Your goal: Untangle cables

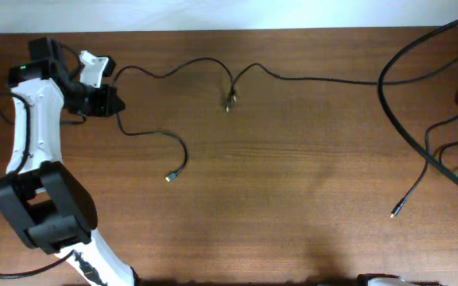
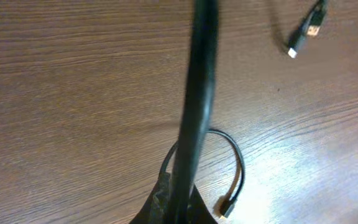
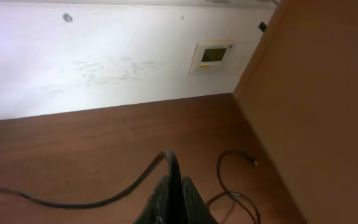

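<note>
Thin black cables lie across the wooden table (image 1: 293, 183). My left gripper (image 1: 110, 101) is at the far left, shut on a cable (image 2: 197, 93). From it one stretch curls down to a plug end (image 1: 169, 176), which also shows in the left wrist view (image 2: 227, 205). Another stretch runs along the top to a pair of plugs (image 1: 229, 102), seen too in the left wrist view (image 2: 306, 32). A further cable (image 1: 316, 79) leads off to the right. My right gripper (image 3: 174, 190) is out of the overhead view and is shut on a black cable (image 3: 104, 200).
Thicker black cables (image 1: 404, 135) loop at the right edge, with a loose plug end (image 1: 394, 212) below them. In the right wrist view a small cable loop (image 3: 229, 160) lies on the table near a white wall (image 3: 104, 56) and a brown panel (image 3: 316, 93).
</note>
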`<state>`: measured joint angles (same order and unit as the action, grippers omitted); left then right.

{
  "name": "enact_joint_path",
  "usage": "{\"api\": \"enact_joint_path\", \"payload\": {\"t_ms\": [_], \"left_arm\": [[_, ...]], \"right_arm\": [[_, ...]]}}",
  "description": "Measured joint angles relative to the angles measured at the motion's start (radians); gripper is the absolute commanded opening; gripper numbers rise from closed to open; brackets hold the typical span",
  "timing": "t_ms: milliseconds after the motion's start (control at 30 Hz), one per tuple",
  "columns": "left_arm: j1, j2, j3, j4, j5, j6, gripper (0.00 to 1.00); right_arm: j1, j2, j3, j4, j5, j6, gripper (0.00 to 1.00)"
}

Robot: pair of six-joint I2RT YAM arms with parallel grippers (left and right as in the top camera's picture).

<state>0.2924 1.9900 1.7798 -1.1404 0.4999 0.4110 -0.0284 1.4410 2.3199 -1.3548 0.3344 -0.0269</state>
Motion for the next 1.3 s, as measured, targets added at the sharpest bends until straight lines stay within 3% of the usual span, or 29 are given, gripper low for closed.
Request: {"api": "enact_joint_path", "payload": {"t_ms": [100,200,333,400,433,500,633,667,700,733,867,1000,1100,1167,1200,1267,1300], "left_arm": [[0.037,0.0,0.0,0.003,0.031,-0.015,0.0],[0.076,0.0,0.0,0.008,0.164,-0.03,0.0],[-0.014,0.0,0.0,0.0,0.256,-0.034,0.0],[-0.158,0.0,0.0,-0.003,0.232,-0.034,0.0],[-0.243,0.0,0.0,-0.004,0.191,-0.034,0.0],[-0.402,0.0,0.0,-0.004,0.094,-0.034,0.0],[-0.686,0.0,0.0,-0.004,-0.08,-0.034,0.0],[-0.725,0.0,0.0,-0.005,-0.105,-0.034,0.0],[-0.752,0.0,0.0,-0.003,-0.127,-0.034,0.0],[-0.768,0.0,0.0,0.0,-0.139,-0.034,0.0],[-0.79,0.0,0.0,-0.005,-0.15,-0.034,0.0],[-0.79,0.0,0.0,-0.003,-0.153,-0.033,0.0],[-0.79,0.0,0.0,0.061,-0.153,-0.034,0.04],[-0.786,0.0,0.001,0.084,-0.156,-0.037,0.04],[-0.782,0.0,0.008,0.083,-0.163,-0.036,0.1],[-0.758,0.002,0.078,0.085,-0.182,-0.036,0.52],[-0.746,0.002,0.114,0.082,-0.185,-0.041,0.66]], "right_arm": [[-0.001,0.003,0.0,0.0,0.172,0.057,0.04],[-0.042,0.031,0.0,0.019,0.157,0.084,0.04],[-0.228,0.168,0.001,0.079,-0.35,0.018,0.04],[-0.48,0.319,0.001,0.081,-0.759,0.004,0.04],[-0.572,0.382,0.0,0.075,-0.874,0.004,0.04],[-0.694,0.462,0.0,0.053,-1.009,0.005,0.04],[-0.756,0.51,0.029,0.281,-1.3,0.071,0.04],[-0.755,0.511,0.074,0.29,-1.307,0.08,0.4],[-0.754,0.507,0.126,0.285,-1.283,0.084,0.64],[-0.754,0.503,0.137,0.237,-1.197,0.094,0.99],[-0.754,0.598,0.13,0.084,-1.037,0.094,0.99],[-0.727,0.64,0.119,0.075,-1.135,0.07,0.99],[-0.586,0.64,0.119,-0.011,-1.182,-0.003,0.99],[-0.435,0.64,0.119,-0.096,-1.065,-0.056,0.99],[-0.36,0.64,0.119,-0.115,-0.966,-0.062,0.99],[-0.256,0.64,0.118,-0.158,-0.79,-0.047,0.99],[-0.224,0.64,0.118,-0.174,-0.718,-0.036,0.99]]}}
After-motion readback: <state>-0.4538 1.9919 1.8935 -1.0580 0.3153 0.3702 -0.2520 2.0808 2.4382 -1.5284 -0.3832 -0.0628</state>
